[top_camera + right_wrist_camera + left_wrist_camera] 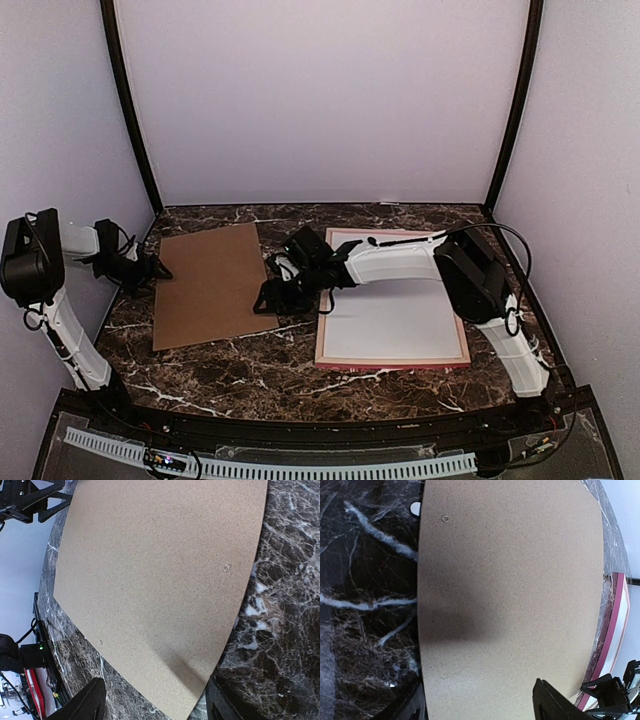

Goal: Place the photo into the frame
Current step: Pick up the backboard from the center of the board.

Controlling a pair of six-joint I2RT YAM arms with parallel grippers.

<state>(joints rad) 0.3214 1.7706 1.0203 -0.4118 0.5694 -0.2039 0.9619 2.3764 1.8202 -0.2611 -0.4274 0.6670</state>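
Note:
The frame (392,364) lies flat at the right of the table, and its pink edge shows in the left wrist view (609,630). A white sheet, the photo (395,322), lies inside it plain side up; no print shows. My right arm reaches left across the frame. My right gripper (266,298) is open and empty at the near right corner of the brown backing board (205,285), and that corner sits between its fingers (86,701). My left gripper (157,270) is open and empty at the board's left edge, its fingers (554,702) spread over the board (510,605).
The table is dark marble (250,375). Pale booth walls and dark corner posts (130,110) close in the back and sides. The right gripper shows in the left wrist view (620,695), and the left gripper in the right wrist view (30,500).

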